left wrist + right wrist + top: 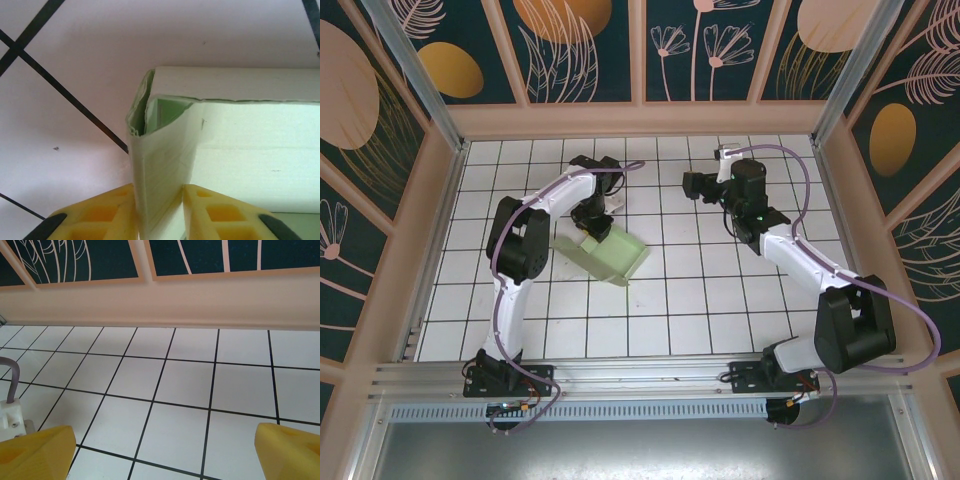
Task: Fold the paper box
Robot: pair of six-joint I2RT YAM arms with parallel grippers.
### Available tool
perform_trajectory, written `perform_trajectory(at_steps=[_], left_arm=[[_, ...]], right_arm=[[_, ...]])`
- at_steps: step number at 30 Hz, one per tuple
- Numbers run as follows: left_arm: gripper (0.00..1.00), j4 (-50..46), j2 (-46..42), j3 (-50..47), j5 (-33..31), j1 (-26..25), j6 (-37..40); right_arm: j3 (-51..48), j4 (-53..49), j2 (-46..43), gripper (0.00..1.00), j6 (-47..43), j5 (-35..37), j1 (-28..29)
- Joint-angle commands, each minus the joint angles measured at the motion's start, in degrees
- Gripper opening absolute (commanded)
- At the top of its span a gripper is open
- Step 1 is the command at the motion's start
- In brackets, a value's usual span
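The pale mint-green paper box (610,253) lies on the white tiled floor left of centre, partly folded into a flat rectangular shape. My left gripper (592,224) stands at its far left end, closing on a folded end wall of the paper box (162,165). The yellow fingers (107,212) stand on either side of that wall, and the box's open corner shows just beyond them. My right gripper (695,185) hovers apart at the upper right, facing left, open. Its yellow fingertips (35,450) sit wide apart with bare tiles between them.
Peach-coloured walls (640,120) with dark floral panels ring the tiled floor (700,300). A white part of the left arm with a grey cable (11,405) shows at the left edge of the right wrist view. Free tiles lie between the box and the right arm.
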Motion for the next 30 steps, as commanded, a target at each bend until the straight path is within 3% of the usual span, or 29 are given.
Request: perform_trajectory(at_steps=[1,4,8,14,23,30], left_arm=[[0.23,-1.3,-1.7,0.3,-0.9,0.2,0.1],[0.22,-0.9,-1.2,-1.0,-1.0,0.2,0.4],[0.10,-0.6,-0.4,-1.5,-1.3,0.2,0.1],[0.01,1.5,0.4,-3.2,-3.9,0.2,-0.6],[0.00,10.3,-1.8,-8.7,-12.8,-0.9,-3.8],[0.00,20.2,-2.3,-13.5,-13.8,-2.1,-8.0]], right_arm=[[0.6,1.5,0.6,0.93,-0.4,-0.5,-0.4],[0.6,1.7,0.6,0.92,-0.4,-0.5,-0.4],[0.5,1.6,0.5,0.92,-0.6,-0.2,-0.4],[0.0,1.8,0.1,0.92,-0.6,0.4,-0.5],[-2.1,3.1,-0.8,0.92,-0.6,0.2,-1.5],[-2.6,3.9,-0.8,0.92,-0.6,-0.9,-3.1]])
